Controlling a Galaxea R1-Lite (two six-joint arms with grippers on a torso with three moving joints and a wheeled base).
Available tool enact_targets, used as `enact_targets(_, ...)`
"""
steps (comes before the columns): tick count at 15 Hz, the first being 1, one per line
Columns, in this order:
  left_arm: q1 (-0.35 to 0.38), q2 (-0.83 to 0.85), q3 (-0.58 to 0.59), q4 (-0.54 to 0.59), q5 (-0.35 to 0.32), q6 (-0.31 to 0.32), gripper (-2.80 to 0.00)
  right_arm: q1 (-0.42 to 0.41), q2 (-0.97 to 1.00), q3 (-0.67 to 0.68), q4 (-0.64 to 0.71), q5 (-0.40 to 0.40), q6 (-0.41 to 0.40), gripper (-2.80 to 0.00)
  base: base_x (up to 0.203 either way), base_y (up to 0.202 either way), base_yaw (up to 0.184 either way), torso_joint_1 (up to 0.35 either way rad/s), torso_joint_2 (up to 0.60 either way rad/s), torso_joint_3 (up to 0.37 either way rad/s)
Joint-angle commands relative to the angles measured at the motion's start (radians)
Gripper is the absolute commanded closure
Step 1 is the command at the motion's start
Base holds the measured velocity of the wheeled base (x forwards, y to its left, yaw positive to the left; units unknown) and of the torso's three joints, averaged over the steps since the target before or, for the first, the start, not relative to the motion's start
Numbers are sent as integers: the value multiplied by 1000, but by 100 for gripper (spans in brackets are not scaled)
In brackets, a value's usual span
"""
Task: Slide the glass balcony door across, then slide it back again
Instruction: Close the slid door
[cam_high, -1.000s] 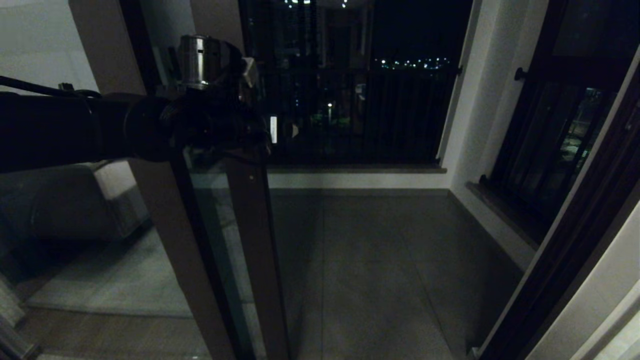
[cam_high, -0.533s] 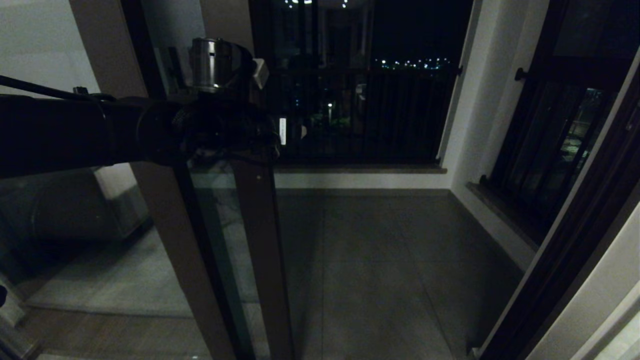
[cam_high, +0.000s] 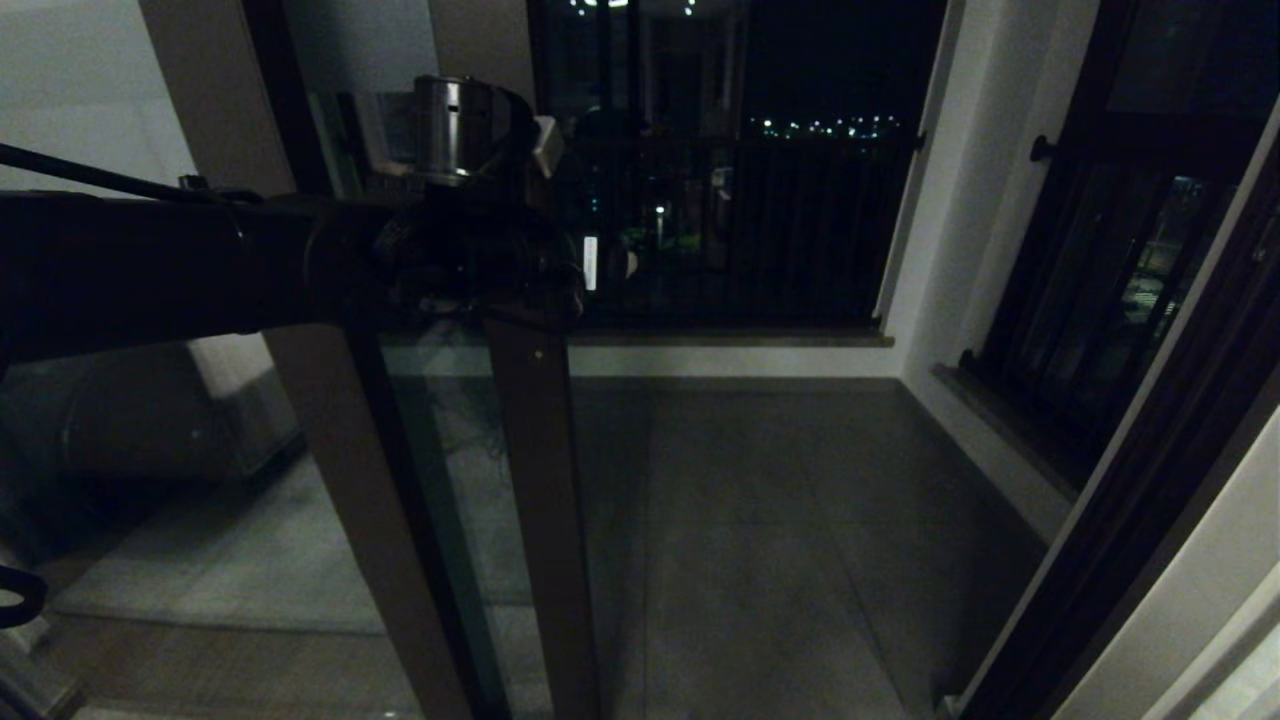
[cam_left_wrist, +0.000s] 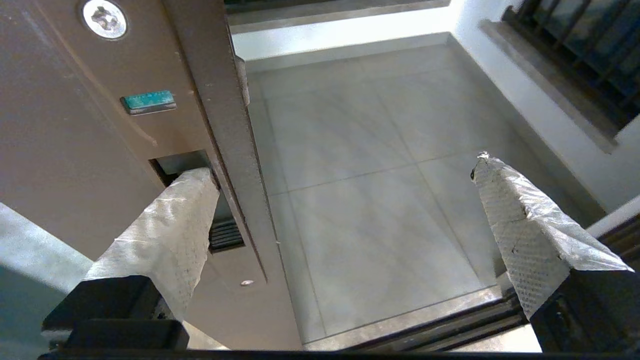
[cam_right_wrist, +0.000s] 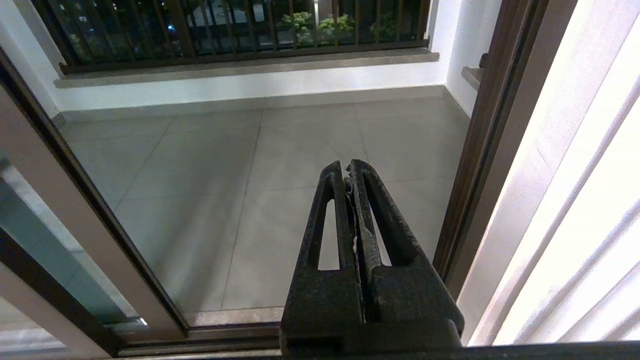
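Observation:
The glass balcony door (cam_high: 540, 500) stands left of centre in the head view, its dark brown stile upright. My left gripper (cam_high: 560, 275) is at that stile at about chest height. In the left wrist view the left gripper (cam_left_wrist: 341, 167) is open; one of its fingers (cam_left_wrist: 170, 225) has its tip in the recessed handle slot (cam_left_wrist: 180, 162), below a silver screw (cam_left_wrist: 104, 19), while the other finger (cam_left_wrist: 520, 225) hangs free over the balcony floor. The right gripper (cam_right_wrist: 346, 167) is shut and empty, held back from the doorway.
A fixed glass panel with a plain brown stile (cam_high: 340, 480) overlaps the door on its left. The doorway's right frame (cam_high: 1130, 500) is far to the right. Barred windows (cam_high: 720, 230) and a low ledge (cam_high: 720, 340) bound the tiled balcony. The floor track (cam_left_wrist: 450, 320) runs below.
My left arm and the door's stile have both shifted to the right together, narrowing the opening a little. The right gripper's earlier position is not shown.

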Motion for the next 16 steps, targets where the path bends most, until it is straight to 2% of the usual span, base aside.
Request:
enact_targets(1, -17, 14, -25, 2, 0, -1, -280, 0, 0, 2, 0, 0, 0, 0, 0, 0, 0, 0, 0, 0)
enact_targets(16, -104, 70, -53, -3, 5, 1, -280, 0, 0, 2, 0, 0, 0, 0, 0, 0, 0, 0, 0, 0)
